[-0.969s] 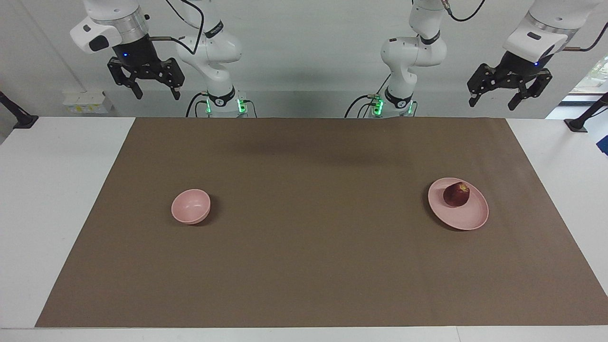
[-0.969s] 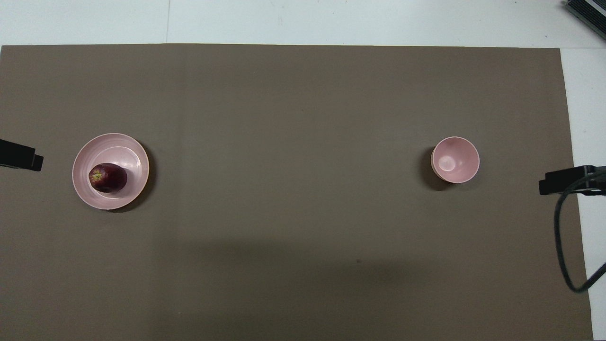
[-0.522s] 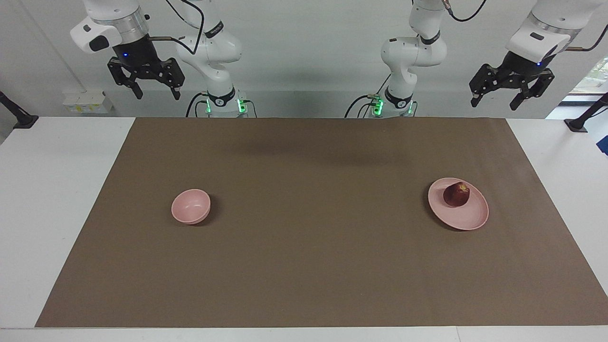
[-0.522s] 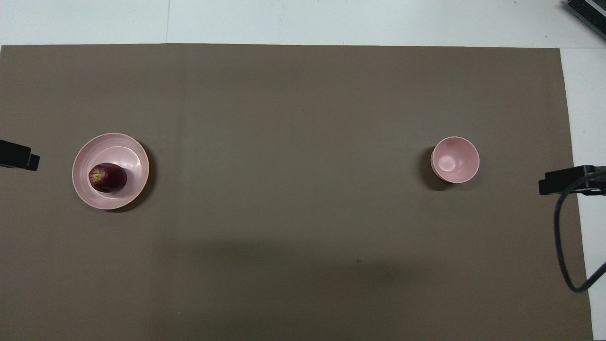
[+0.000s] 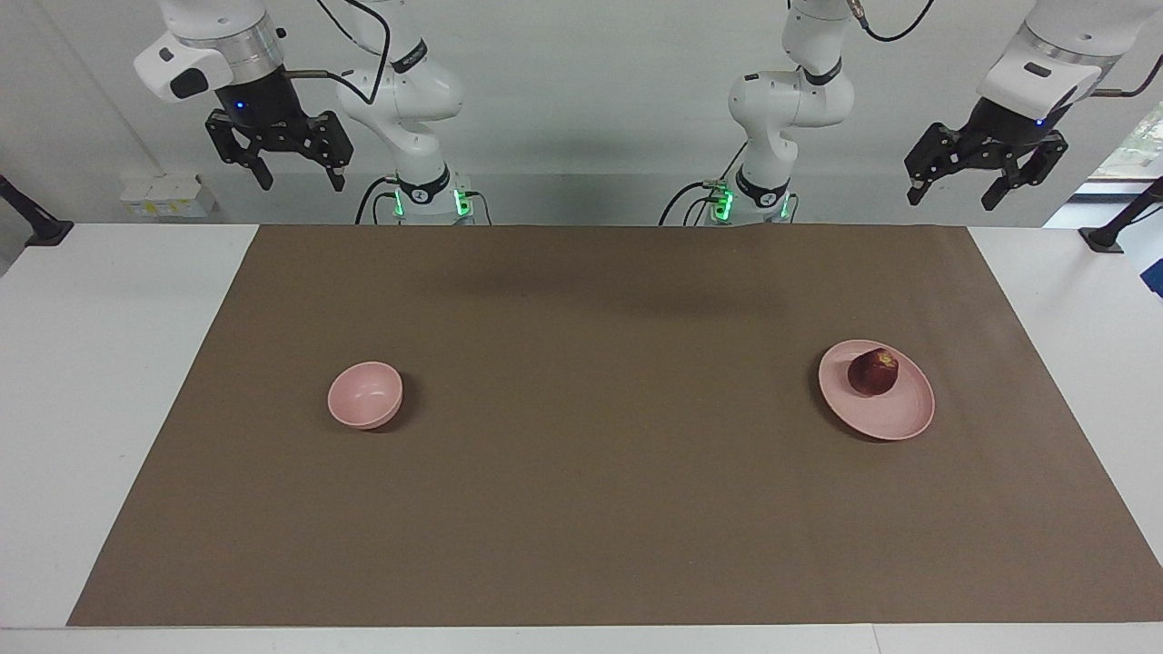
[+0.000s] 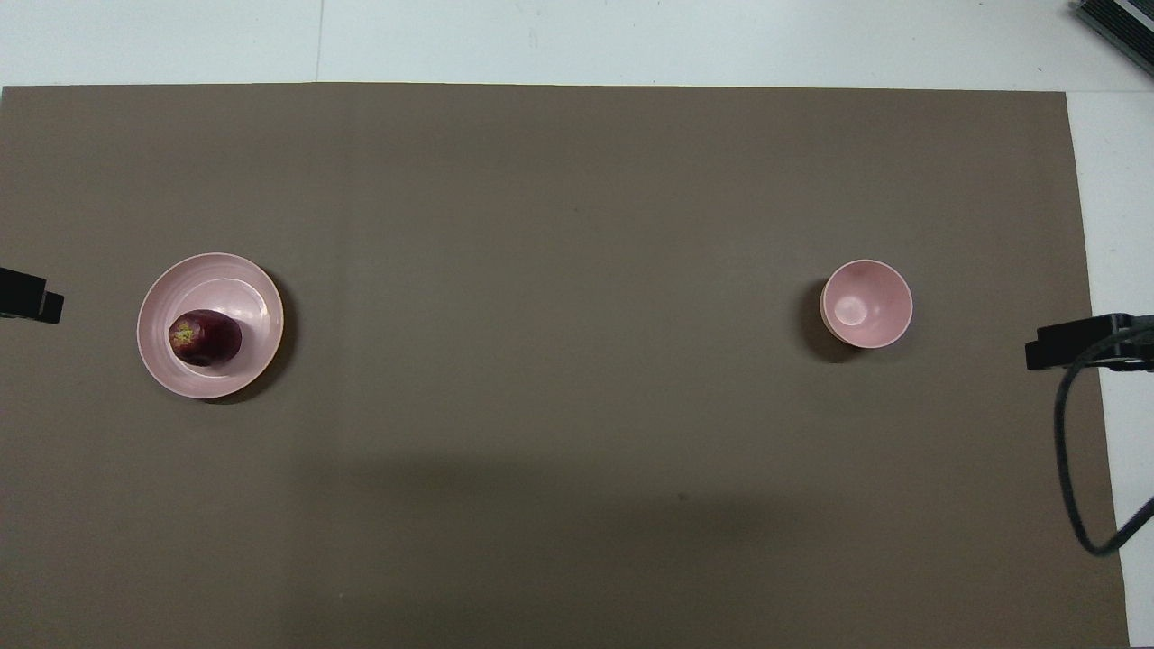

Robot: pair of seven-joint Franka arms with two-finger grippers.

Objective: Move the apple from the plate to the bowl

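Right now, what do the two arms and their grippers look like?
Both arms are glossy white with rounded joints, black bands and black cables, and green lights at their bases. The left gripper and right gripper are black, two-fingered linkages under white wrist housings with a silver ring, each showing a small blue light.

Matt brown mat (image 5: pixel 600 472), glossy apple (image 5: pixel 873 372)
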